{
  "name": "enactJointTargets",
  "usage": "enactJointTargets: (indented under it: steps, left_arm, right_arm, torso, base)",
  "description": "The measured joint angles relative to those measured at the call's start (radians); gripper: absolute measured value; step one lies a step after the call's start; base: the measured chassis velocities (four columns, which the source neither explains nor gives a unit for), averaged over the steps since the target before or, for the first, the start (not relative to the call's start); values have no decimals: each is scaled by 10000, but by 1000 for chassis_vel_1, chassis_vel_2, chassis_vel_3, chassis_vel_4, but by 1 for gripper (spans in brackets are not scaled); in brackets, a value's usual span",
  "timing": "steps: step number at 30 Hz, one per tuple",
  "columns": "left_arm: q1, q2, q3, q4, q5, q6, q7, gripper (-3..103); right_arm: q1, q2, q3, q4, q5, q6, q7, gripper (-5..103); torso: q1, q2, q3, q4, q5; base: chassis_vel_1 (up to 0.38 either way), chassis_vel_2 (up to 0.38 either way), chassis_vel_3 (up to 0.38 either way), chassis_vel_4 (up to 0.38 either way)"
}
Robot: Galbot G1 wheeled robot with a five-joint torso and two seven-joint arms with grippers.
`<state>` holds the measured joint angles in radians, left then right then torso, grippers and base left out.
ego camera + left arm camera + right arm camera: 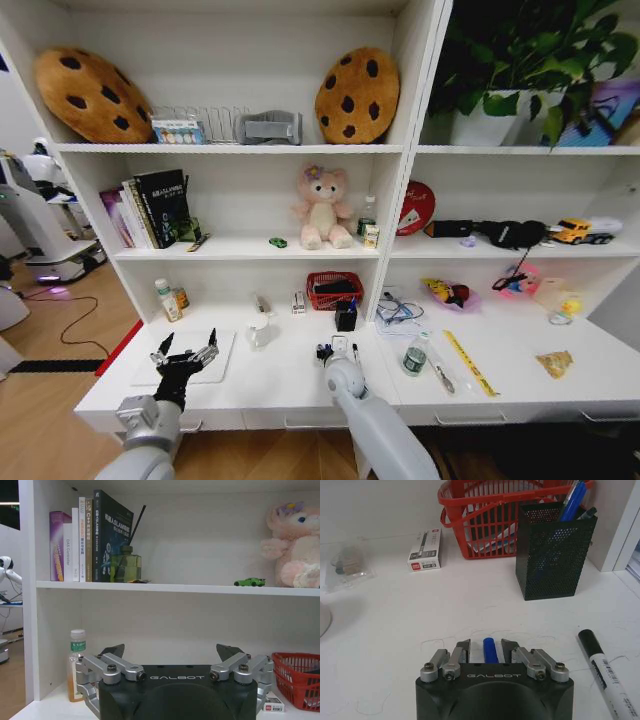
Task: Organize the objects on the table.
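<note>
On the white table (290,385), a flat white board (222,368) lies at the left, and my left gripper (186,350) (171,652) hovers over it, open and empty. My right gripper (335,350) (486,647) sits low at the table's middle, closing on a blue pen (490,649) that sticks out forward between its fingers. Ahead of it stands a black mesh pen holder (554,555) (346,316) with blue pens inside. A black-capped marker (605,672) lies beside the right gripper. A white mug (258,333), a green-labelled bottle (414,358) and a yellow ruler (470,362) rest on the table. The green toy car (278,242) (250,582) is on the shelf above.
A red basket (334,290) (485,525) and a small white box (425,550) stand against the back wall. A drink bottle (166,300) (76,665) is at the back left. Cables (398,310) and small toys lie to the right. Shelf boards overhang the table's rear.
</note>
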<state>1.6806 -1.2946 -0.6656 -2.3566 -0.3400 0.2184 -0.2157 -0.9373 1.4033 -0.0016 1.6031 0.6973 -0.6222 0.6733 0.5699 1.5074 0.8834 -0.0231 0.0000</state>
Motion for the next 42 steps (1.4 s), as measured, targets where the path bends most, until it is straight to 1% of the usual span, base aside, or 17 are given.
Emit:
enactJointTargets:
  steps: [3,6,8,22,24,25,26,27,28,29,30,32,33,34,37,38,42]
  left_arm:
    - [0,0,0,0,0,0,0,100]
    - [0,0,0,1,0,0,0,100]
    - [1,0,0,0,0,0,0,100]
    - [0,0,0,0,0,0,0,100]
    - [0,0,-1,0,1,0,0,100]
    - [0,0,-1,0,0,0,0,100]
    - [0,0,0,0,0,0,0,100]
    - [0,0,0,0,0,0,0,100]
    - [0,0,-1,0,0,0,0,100]
    - [0,0,-1,0,0,0,0,100]
    - [0,0,0,0,0,0,0,100]
    - [0,0,-1,0,0,1,0,100]
    - [0,0,-1,0,0,1,0,100]
    - [0,0,0,0,0,0,0,100]
    - [0,0,0,0,0,0,0,100]
    - [1,0,0,0,0,0,0,100]
    - [0,0,0,0,0,1,0,100]
  right_arm:
    - [-24,-1,79,-22,10,0,-6,27]
    - [-33,-1,98,-31,21,0,-13,21]
    - [-38,0,99,-50,33,0,-35,10]
    - [-63,-35,92,-22,41,-1,-164,8]
    - [-110,-132,56,152,-151,162,-428,8]
    - [-115,-247,49,363,-742,489,-857,8]
    - [-66,-391,75,518,-1709,970,-1442,8]
    - [-66,-391,75,518,-1709,970,-1442,8]
    - [0,-513,138,519,-2727,1598,-2099,8]
    - [257,-630,425,415,-4222,2802,-3252,8]
    - [441,-652,616,319,-4711,3398,-3729,8]
    - [639,-653,870,54,-5197,4022,-4051,8]
    - [639,-653,870,54,-5197,4022,-4051,8]
    - [801,-638,1074,-268,-5581,4517,-4250,8]
    - [1226,-607,1449,-1043,-6233,5501,-4595,8]
    - [1550,-569,1649,-1533,-6620,6032,-4798,8]
    - [2142,-470,1858,-2248,-6905,6530,-4955,8]
  torso:
    - [0,0,1,-3,-1]
    - [0,0,1,-5,-1]
    - [0,0,1,-4,-1]
    - [0,-1,2,-1,-1]
    - [1,-4,5,0,2]
    - [3,-7,7,0,6]
    - [2,-6,5,1,1]
    - [2,-6,5,1,1]
    - [2,-6,6,-1,2]
    - [2,-5,4,-1,1]
    - [3,-5,4,0,2]
    - [3,-4,3,0,0]
    - [3,-4,3,0,0]
    - [2,-3,3,-1,0]
    - [3,-3,3,-2,1]
    - [3,-3,3,-2,1]
    - [3,-3,2,-1,0]
  base:
    - [0,0,0,0]
    - [0,0,0,0]
    - [0,0,0,0]
    - [0,0,0,0]
    - [0,0,0,0]
    - [0,0,0,0]
    - [0,0,0,0]
    - [0,0,0,0]
    - [0,0,0,0]
    - [0,0,0,0]
    - [0,0,0,0]
    - [0,0,0,0]
    - [0,0,0,0]
    - [0,0,0,0]
    - [0,0,0,0]
    - [0,0,0,0]
    - [0,0,0,0]
